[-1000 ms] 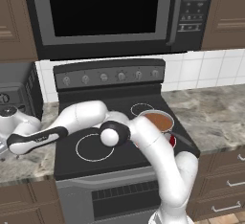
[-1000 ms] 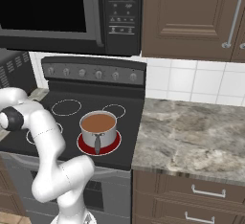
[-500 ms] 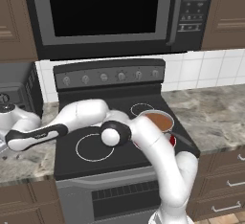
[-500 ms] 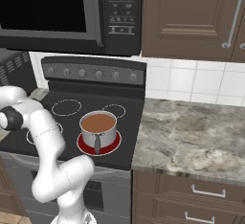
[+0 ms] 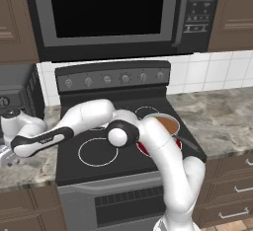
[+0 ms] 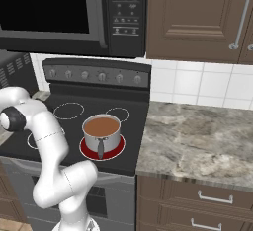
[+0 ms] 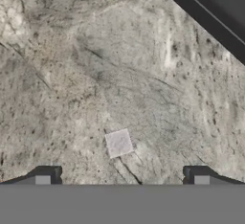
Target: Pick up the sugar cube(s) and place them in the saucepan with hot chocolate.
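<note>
arm (image 5: 163, 146): glossy white, rounded tubular links
joints: dark bands and dark end caps with white round covers
forearm: small dark lettering on white shell
finger tips (image 7: 48, 175): small, dark, squared, with grey faces

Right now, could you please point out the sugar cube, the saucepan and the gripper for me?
sugar cube (image 7: 118, 142), hand view, top face.
saucepan (image 6: 102, 132), right base view, side wall.
gripper (image 7: 122, 176), hand view, midway between the open fingertips.

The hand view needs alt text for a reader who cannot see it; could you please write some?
A small pale sugar cube lies on a mottled grey stone counter, between and just ahead of the open gripper, whose two dark fingertips stand wide apart. The stove's dark edge crosses the upper right corner.
</note>
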